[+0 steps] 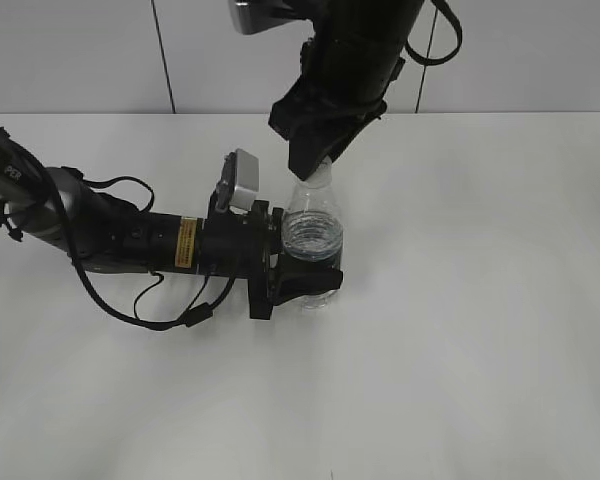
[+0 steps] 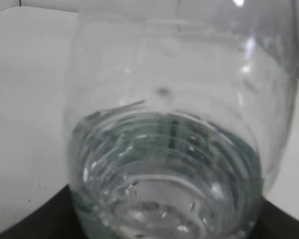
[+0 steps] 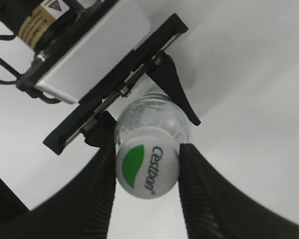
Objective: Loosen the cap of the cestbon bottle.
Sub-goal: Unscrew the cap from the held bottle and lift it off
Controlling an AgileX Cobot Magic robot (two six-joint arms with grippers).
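Right wrist view is showing my right gripper pinching the round white plastic cap between its ribbed fingers while my left gripper is clamping the clear ribbed cestbon bottle near the white table's middle, so I am keeping both grips firm and twisting squarely about the neck.

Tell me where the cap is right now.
The cap sits on top of the cestbon bottle near the middle of the table, between the right gripper's fingers, while the left gripper clamps the bottle's body from the left.
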